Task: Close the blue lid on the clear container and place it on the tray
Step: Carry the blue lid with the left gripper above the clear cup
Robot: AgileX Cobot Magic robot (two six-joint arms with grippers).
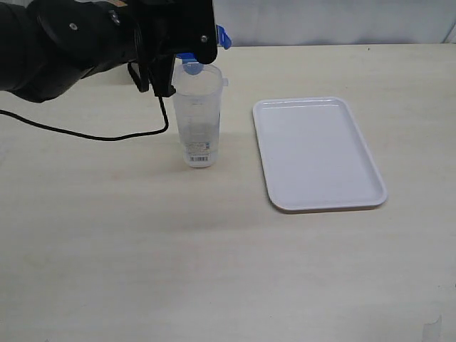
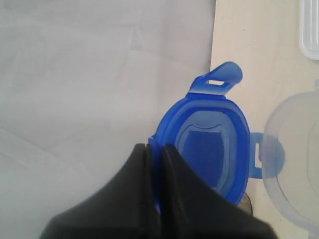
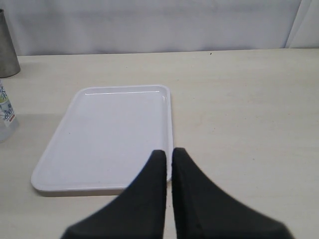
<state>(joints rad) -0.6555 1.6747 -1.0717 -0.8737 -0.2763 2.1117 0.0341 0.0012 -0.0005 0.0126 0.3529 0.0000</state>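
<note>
The left gripper (image 2: 154, 154) had its fingers (image 2: 192, 191) pinched together on the rim of the blue lid (image 2: 209, 144), whose hollow side faced the camera. Taking that grip as nine o'clock on the lid, one snap flap (image 2: 222, 77) stuck out at twelve. Another flap (image 2: 259, 155) at three overlapped the mouth of the clear container (image 2: 299, 159). Farther off, near two o'clock, a corner of the tray (image 2: 310, 35) lay on the pale surface (image 2: 259, 50).

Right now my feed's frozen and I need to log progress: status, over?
Left fingers shut on the blue lid, held at mouth of the clear container, not seated. Right fingers shut, empty, facing the tray. Tray bare.
</note>
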